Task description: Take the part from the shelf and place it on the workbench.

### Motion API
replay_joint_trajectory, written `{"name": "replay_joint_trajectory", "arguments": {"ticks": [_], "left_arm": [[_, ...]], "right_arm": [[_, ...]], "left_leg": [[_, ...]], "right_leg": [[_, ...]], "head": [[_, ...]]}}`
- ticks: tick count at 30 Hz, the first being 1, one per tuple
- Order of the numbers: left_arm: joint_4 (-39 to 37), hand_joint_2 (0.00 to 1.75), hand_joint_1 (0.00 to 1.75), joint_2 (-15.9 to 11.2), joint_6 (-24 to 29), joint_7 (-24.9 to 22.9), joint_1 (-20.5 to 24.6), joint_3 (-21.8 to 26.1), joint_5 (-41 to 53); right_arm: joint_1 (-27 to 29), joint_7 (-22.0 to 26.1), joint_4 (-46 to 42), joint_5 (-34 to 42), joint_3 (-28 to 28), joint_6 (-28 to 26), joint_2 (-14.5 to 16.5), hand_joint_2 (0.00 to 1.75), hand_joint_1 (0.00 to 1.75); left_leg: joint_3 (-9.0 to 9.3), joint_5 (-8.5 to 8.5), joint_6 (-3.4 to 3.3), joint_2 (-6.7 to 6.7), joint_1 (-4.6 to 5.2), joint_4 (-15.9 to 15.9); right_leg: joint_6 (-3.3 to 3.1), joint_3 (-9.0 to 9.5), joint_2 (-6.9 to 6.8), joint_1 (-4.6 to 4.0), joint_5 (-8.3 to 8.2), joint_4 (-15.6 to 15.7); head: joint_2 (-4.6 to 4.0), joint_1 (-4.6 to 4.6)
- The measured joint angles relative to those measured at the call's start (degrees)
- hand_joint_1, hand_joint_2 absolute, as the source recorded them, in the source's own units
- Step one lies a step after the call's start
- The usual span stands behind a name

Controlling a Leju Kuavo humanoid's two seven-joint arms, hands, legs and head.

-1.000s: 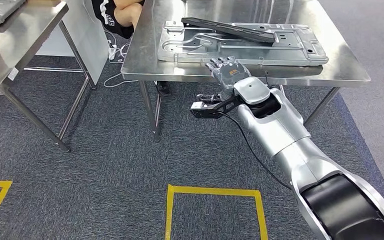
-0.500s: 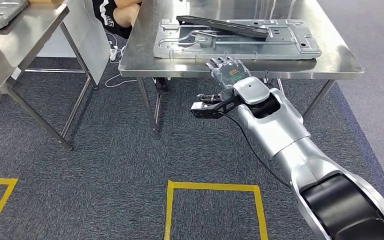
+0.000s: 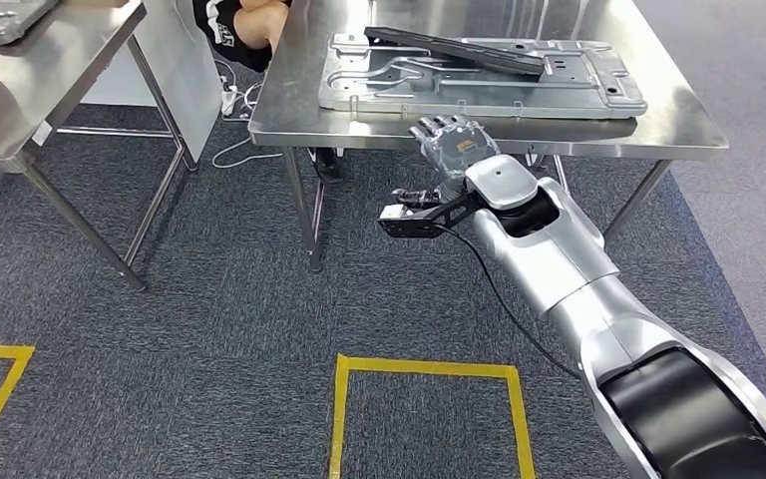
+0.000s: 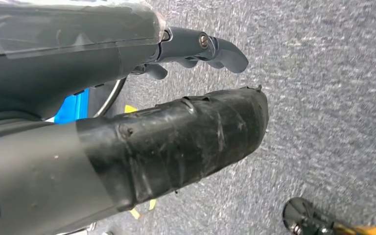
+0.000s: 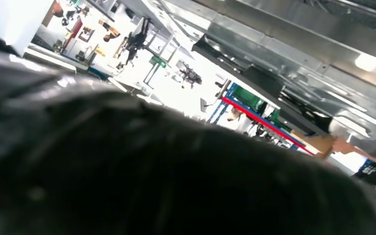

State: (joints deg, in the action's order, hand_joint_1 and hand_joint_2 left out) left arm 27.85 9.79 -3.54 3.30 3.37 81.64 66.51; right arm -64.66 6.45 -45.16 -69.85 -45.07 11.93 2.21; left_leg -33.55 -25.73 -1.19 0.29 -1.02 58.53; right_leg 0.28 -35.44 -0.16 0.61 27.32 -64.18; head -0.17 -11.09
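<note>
While our right hand (image 3: pixel 451 140) hovers just beside the tabletop (image 3: pixel 289 110) edge with fingers (image 3: pixel 437 126) spread and holding nothing, we judge it may snag the silver part (image 3: pixel 479 85) already lying there and drag it off.

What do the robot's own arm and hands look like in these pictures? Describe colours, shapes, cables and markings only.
The silver, rounded right arm ends in a black shoulder section; a thin black cable runs beside it from a black wrist bracket. The grey right hand bears a small orange marking. The left hand has a black ribbed cover and dark grey fingers.
</note>
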Motion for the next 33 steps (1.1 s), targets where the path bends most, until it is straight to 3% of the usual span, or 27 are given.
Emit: {"name": "replay_joint_trajectory", "arguments": {"ticks": [2, 4, 6, 7, 9, 11, 12, 13, 14, 16, 17, 21, 23, 25, 26, 27, 28, 30, 31, 33], "left_arm": [[0.0, 0.00, 0.00, 0.1, 0.0, 0.0, 0.0, 0.0, 0.0], [0.0, 0.00, 0.00, 0.1, 0.0, 0.0, 0.1, 0.0, 0.0], [0.0, 0.00, 0.00, 0.1, 0.0, 0.0, 0.1, 0.0, 0.0], [0.0, 0.00, 0.00, 0.0, 0.0, 0.0, 0.0, 0.0, 0.0], [0.0, 0.00, 0.00, 0.1, 0.0, 0.0, 0.0, 0.0, 0.0], [0.0, 0.00, 0.00, 0.1, 0.0, 0.0, 0.0, 0.0, 0.0], [0.0, 0.00, 0.00, 0.1, 0.0, 0.0, -0.1, 0.0, 0.0], [0.0, 0.00, 0.00, 0.1, 0.0, 0.0, -0.1, 0.0, 0.0], [0.0, 0.00, 0.00, 0.0, 0.0, 0.0, -0.1, 0.0, 0.0], [0.0, 0.00, 0.00, 0.0, 0.0, 0.0, -0.1, 0.0, 0.0], [0.0, 0.00, 0.00, 0.0, 0.0, 0.0, -0.1, 0.0, 0.0], [0.0, 0.00, 0.00, 0.0, 0.0, 0.0, 0.0, 0.0, 0.0], [0.0, 0.00, 0.00, 0.0, 0.0, 0.0, 0.0, 0.0, 0.0], [0.0, 0.00, 0.00, 0.0, 0.0, 0.0, 0.0, 0.0, 0.0], [0.0, 0.00, 0.00, 0.0, 0.0, 0.0, 0.0, 0.0, 0.0], [0.0, 0.00, 0.00, -0.1, 0.0, 0.0, -0.1, 0.0, 0.0], [0.0, 0.00, 0.00, -0.1, 0.0, 0.0, 0.0, 0.0, 0.0], [0.0, 0.00, 0.00, 0.0, 0.0, 0.0, 0.0, 0.0, 0.0], [0.0, 0.00, 0.00, 0.0, 0.0, 0.0, 0.0, 0.0, 0.0], [0.0, 0.00, 0.00, 0.1, 0.0, 0.0, 0.0, 0.0, 0.0]], "right_arm": [[-0.1, 0.0, 0.0, 0.0, 0.0, 0.0, 0.0, 0.00, 0.00], [-0.1, 0.0, 0.0, 0.0, 0.0, 0.0, 0.0, 0.00, 0.00], [-0.2, 0.0, 0.0, 0.0, 0.0, 0.0, 0.0, 0.00, 0.00], [-0.2, 0.0, 0.0, 0.0, 0.0, 0.0, 0.1, 0.00, 0.00], [-0.2, 0.0, 0.0, 0.0, 0.0, 0.0, 0.1, 0.00, 0.00], [0.0, 0.0, 0.0, 0.0, 0.0, 0.0, 0.1, 0.00, 0.00], [0.1, 0.0, 0.0, 0.0, 0.0, 0.0, 0.1, 0.00, 0.00], [0.1, 0.0, 0.0, 0.0, 0.0, 0.0, 0.1, 0.00, 0.00], [0.1, 0.0, 0.0, 0.0, 0.0, 0.0, 0.1, 0.00, 0.00], [0.0, 0.0, 0.0, 0.0, 0.0, 0.0, 0.1, 0.00, 0.00], [0.0, 0.0, 0.0, 0.0, 0.0, 0.0, 0.1, 0.00, 0.00], [-0.1, 0.0, 0.0, 0.0, 0.0, 0.0, 0.1, 0.00, 0.00], [-0.2, 0.0, 0.0, 0.0, 0.0, 0.0, 0.0, 0.00, 0.00], [0.0, 0.0, 0.0, 0.0, 0.0, 0.0, 0.0, 0.00, 0.00], [0.1, 0.0, 0.0, 0.0, 0.0, 0.0, 0.0, 0.00, 0.00], [0.2, 0.0, 0.0, 0.0, 0.0, 0.0, 0.0, 0.00, 0.00], [0.3, 0.0, 0.0, 0.0, 0.0, 0.0, 0.0, 0.00, 0.00], [0.1, 0.0, 0.0, 0.0, 0.0, 0.0, 0.0, 0.00, 0.00], [0.0, 0.0, 0.0, 0.0, 0.0, 0.0, 0.0, 0.00, 0.00], [-0.1, 0.0, 0.0, 0.0, 0.0, 0.0, 0.0, 0.00, 0.00]], "left_leg": [[-0.19, 0.16, 0.53, 0.00, 0.09, 0.1], [-0.32, 0.41, 1.19, -0.02, 0.14, -0.1], [-0.91, -0.68, 1.78, -0.06, 0.09, 1.0], [-1.79, -2.14, 2.03, -0.08, 0.06, 3.1], [-4.80, -6.02, 2.40, -0.10, -0.01, 10.2], [-7.21, -7.66, 2.66, -0.10, -0.04, 15.8], [-7.07, -6.79, 2.69, -0.09, -0.05, 15.7], [-5.87, -4.99, 2.64, -0.09, -0.06, 13.4], [-3.91, -2.91, 2.51, -0.08, -0.06, 9.4], [-0.32, -0.65, 2.10, -0.13, 0.15, 2.6], [0.48, -0.50, 1.87, -0.16, 0.28, 0.9], [0.61, -0.26, 0.70, -0.07, 0.11, -0.4], [0.64, 0.11, 0.07, 0.08, -0.08, -0.8], [0.42, 0.20, -0.11, 0.11, -0.06, -0.8], [0.33, 0.21, -0.12, 0.09, -0.05, -0.7], [0.28, 0.20, -0.12, 0.07, -0.06, -0.6], [0.26, 0.15, -0.07, 0.03, -0.06, -0.5], [0.22, -0.01, 0.15, -0.03, -0.03, -0.2], [0.13, -0.05, 0.35, -0.04, 0.00, -0.1], [-0.08, 0.01, 0.85, -0.06, 0.09, -0.1]], "right_leg": [[-0.40, 1.89, 0.07, -0.33, -0.52, 3.9], [-0.82, 1.89, 0.12, -0.39, -0.62, 4.5], [-1.47, 1.92, 0.08, -0.10, -1.00, 5.2], [-1.82, 1.94, 0.05, 0.05, -1.24, 5.5], [-2.15, 1.77, 0.00, -0.05, -1.42, 5.5], [-2.20, 1.56, 0.00, -0.23, -1.46, 5.4], [-2.20, 1.49, 0.00, -0.28, -1.45, 5.2], [-2.19, 1.46, 0.01, -0.30, -1.42, 5.1], [-2.13, 1.43, 0.01, -0.30, -1.35, 4.9], [-1.86, 1.19, 0.05, -0.44, -1.28, 4.6], [-1.66, 1.05, 0.06, -0.51, -1.30, 4.5], [-0.57, 0.53, 0.12, -0.55, -0.79, 3.7], [0.00, -1.50, 0.18, -0.38, 2.17, -0.8], [0.43, -4.95, 0.18, -0.20, 5.52, -8.2], [0.59, -6.17, 0.18, -0.08, 6.05, -10.8], [0.67, -6.39, 0.18, 0.03, 5.41, -11.4], [0.67, -5.49, 0.17, 0.14, 3.75, -9.6], [0.40, -1.60, 0.16, 0.19, 0.08, -2.1], [0.19, -0.02, 0.18, 0.05, -0.96, 1.1], [-0.23, 1.17, 0.20, -0.27, -1.07, 3.9]], "head": [[0.00, -0.01], [0.00, -0.01], [0.00, -0.01], [0.00, -0.01], [0.00, -0.02], [0.00, -0.02], [0.00, -0.02], [0.00, -0.02], [0.00, -0.02], [0.00, -0.02], [0.00, -0.02], [0.00, -0.01], [0.00, -0.01], [0.00, 0.00], [0.00, -0.01], [0.00, -0.01], [0.00, -0.01], [0.00, -0.01], [0.00, -0.01], [0.00, -0.02]]}}
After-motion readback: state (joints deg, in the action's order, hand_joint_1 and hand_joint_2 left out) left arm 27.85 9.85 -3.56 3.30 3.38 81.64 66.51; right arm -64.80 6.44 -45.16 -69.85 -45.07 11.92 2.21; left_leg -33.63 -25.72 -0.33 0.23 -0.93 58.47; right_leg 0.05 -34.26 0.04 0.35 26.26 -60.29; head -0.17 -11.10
